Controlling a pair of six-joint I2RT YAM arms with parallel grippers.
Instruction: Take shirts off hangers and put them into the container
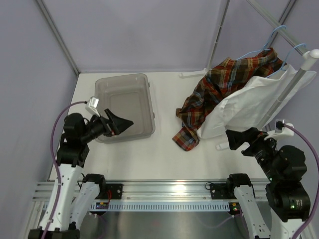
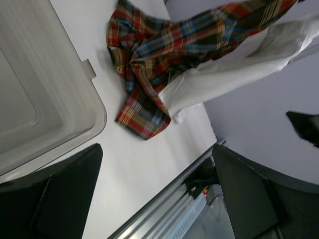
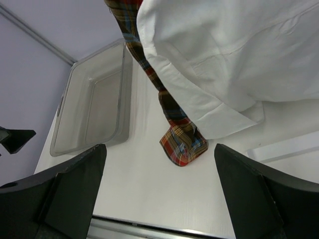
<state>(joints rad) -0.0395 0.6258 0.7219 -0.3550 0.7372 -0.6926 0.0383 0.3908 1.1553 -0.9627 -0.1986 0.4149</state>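
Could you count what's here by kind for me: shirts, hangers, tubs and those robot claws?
Shirts: 2, a plaid shirt and a white shirt
Hangers: 2, a light-blue hanger and a second hanger
Container: 1
Claws: 2, the left claw and the right claw, both open and holding nothing
Total: 7

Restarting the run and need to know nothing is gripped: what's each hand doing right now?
Left hand: open, holding nothing.
Right hand: open, holding nothing.
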